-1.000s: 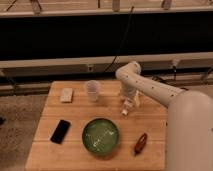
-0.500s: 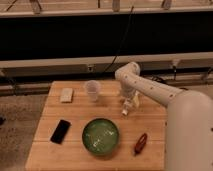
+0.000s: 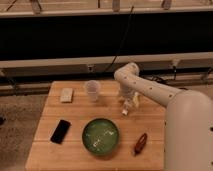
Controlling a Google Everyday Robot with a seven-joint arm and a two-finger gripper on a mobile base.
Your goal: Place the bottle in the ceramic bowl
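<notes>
The small white bottle (image 3: 125, 111) is at the tip of my gripper (image 3: 129, 103), at or just above the wooden table (image 3: 75, 112), right of centre. The gripper hangs from the white arm that reaches in from the right. The green ceramic bowl (image 3: 101, 135) sits on the table in front of the gripper and to its left, about a hand's width away. Only light glints show inside the bowl.
A clear plastic cup (image 3: 92, 90) stands left of the gripper. A pale sponge-like block (image 3: 66, 95) lies at the back left, a black phone (image 3: 61, 131) at the front left, and a dark red-brown oblong object (image 3: 140, 143) right of the bowl.
</notes>
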